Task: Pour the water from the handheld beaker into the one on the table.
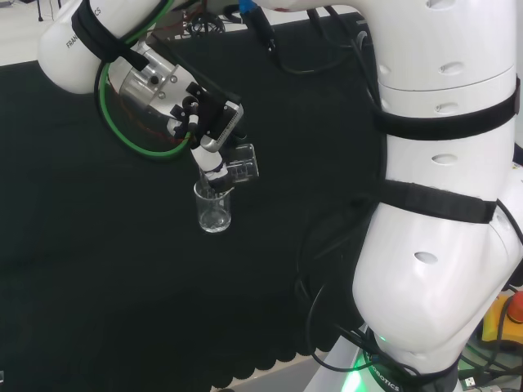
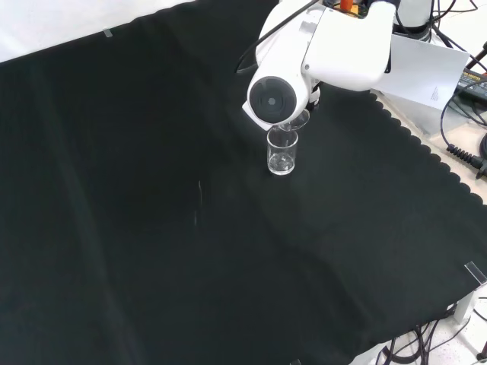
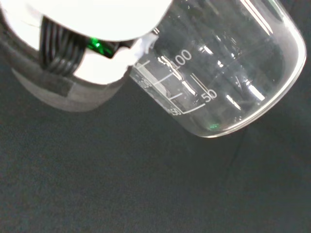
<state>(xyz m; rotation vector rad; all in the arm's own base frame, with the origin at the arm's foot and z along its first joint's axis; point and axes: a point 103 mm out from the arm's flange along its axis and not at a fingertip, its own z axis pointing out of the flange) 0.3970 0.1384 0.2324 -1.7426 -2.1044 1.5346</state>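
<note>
In the head view the hand (image 1: 214,122) hangs over the middle of the cloth, curled round a clear handheld beaker (image 1: 243,162) that is tipped on its side. Right below it a second clear beaker (image 1: 214,208) stands upright on the cloth, with one finger (image 1: 212,166) reaching down to its rim. In the front view the standing beaker (image 2: 282,152) sits just under the arm's white link (image 2: 289,68), and the tilted beaker's rim (image 2: 298,120) shows above it. The wrist view has the held beaker (image 3: 218,73) close, its graduation marks visible. How much water either beaker holds I cannot tell.
Black cloth (image 1: 98,269) covers the bench around the beakers. The arm's large white links (image 1: 441,204) stand at the right of the head view. The cloth's scalloped edge (image 2: 426,152) and some cables (image 2: 464,156) lie at the right of the front view.
</note>
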